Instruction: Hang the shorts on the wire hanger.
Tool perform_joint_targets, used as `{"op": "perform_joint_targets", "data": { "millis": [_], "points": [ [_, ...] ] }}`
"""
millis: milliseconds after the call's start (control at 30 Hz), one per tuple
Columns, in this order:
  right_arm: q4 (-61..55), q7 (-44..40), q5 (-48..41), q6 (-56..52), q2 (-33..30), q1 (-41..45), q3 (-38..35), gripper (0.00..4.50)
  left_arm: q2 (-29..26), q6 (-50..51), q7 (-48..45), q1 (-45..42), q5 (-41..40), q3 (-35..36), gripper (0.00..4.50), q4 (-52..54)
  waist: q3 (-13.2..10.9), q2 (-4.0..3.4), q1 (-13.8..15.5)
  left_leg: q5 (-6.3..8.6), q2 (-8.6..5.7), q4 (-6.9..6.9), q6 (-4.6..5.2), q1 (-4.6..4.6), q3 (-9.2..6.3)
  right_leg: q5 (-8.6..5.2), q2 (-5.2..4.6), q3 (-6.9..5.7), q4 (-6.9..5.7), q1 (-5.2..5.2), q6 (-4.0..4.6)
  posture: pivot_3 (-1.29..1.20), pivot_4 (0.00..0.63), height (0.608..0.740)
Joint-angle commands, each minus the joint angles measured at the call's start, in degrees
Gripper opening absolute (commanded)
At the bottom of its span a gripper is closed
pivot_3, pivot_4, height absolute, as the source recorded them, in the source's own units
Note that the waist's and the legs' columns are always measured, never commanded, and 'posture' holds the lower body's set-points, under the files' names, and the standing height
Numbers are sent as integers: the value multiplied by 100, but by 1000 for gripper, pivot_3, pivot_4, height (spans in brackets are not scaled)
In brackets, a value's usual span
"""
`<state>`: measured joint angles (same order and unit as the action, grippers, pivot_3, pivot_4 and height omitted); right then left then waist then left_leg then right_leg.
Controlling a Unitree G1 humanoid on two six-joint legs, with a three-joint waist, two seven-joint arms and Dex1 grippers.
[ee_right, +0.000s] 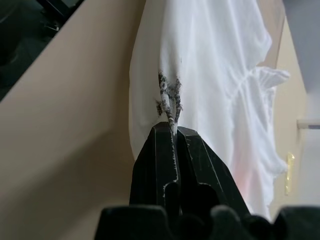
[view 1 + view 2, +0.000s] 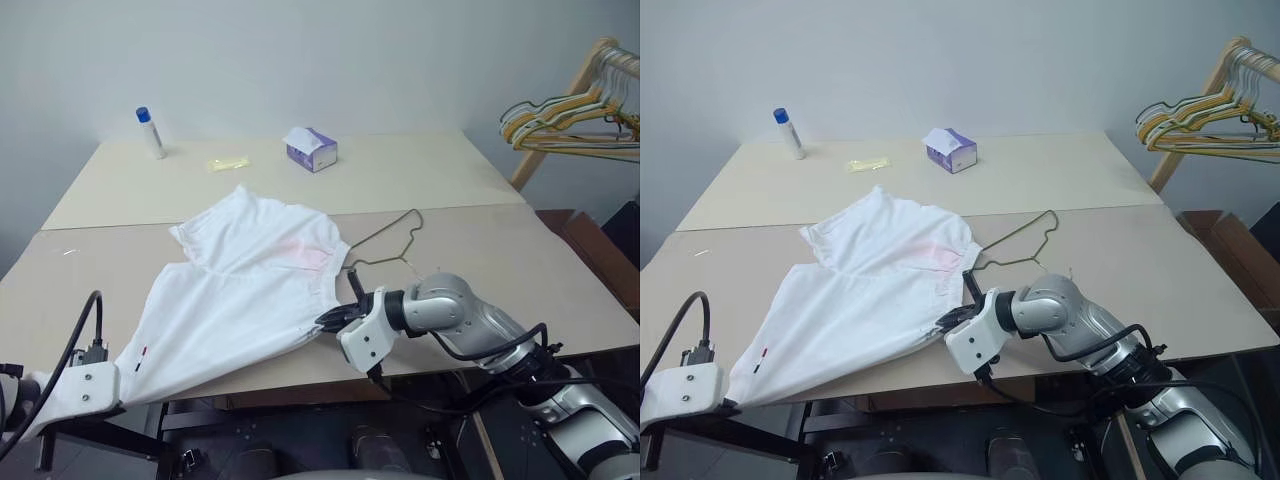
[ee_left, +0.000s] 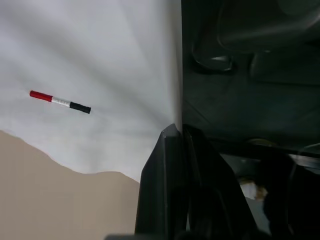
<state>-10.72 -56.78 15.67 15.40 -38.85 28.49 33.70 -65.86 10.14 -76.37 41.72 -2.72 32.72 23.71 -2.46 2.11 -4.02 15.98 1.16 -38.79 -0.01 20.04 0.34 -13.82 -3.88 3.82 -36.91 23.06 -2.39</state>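
— What did you see nearest the robot, at the front edge of the table?

— Both arms gripped the shorts. The left gripper had its two black fingers pressed together on a corner of the white cloth that hung past the table's front-left edge, close to a small red, white and black tag. The right gripper pinched a bunched fold of the hem between closed fingers at the front edge, nearer the middle.

— And the shorts themselves?

— They lay spread across the near half of the table, stretched between the two grips, with the gathered waistband along the right side and a faint pink patch showing through the fabric.

— The hanger?

— The wire hanger lay flat on the table just beyond the right gripper, one end tucked against the waistband.

— Farther back?

— A purple-white tissue box, a yellow wrapper and a blue-capped white bottle stood on the far table. A rack of bunched hangers stood at the right.
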Motion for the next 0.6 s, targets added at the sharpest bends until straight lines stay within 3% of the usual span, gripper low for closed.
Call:
{"op": "perform_joint_targets", "data": {
  "millis": [33,200,300,400,600],
  "points": [
    [-69,-308,107,-321,-290,-4,-263,0,-47,366,4,-21,276,20,51,10,1,2,36,0,0,0,0,-1,0,0,1,0,0,0,1,3,0,740],
    [-157,-273,225,-336,-248,-142,-267,0,-44,121,101,-294,296,-239,51,-67,3,5,67,0,11,0,0,-3,1,-2,16,0,-1,-1,5,0,0,740],
    [-142,-141,424,-314,-187,-173,-280,797,-101,65,93,-549,249,-351,679,-184,2,3,91,1,15,-1,-1,-2,2,0,20,0,-1,0,11,-3,0,740],
    [-357,-549,94,-533,-303,-238,-324,1787,-240,-9,-87,-753,210,-360,1617,-334,3,4,114,1,28,-2,-1,-3,5,2,35,1,2,1,18,-11,0,740],
    [-1182,-1368,-1607,-1871,-784,-525,-1186,3858,-280,155,-674,-1408,-667,258,3573,-491,1,3,168,7,57,-3,1,9,10,0,56,-9,6,10,38,-12,0,740]
  ]
}}
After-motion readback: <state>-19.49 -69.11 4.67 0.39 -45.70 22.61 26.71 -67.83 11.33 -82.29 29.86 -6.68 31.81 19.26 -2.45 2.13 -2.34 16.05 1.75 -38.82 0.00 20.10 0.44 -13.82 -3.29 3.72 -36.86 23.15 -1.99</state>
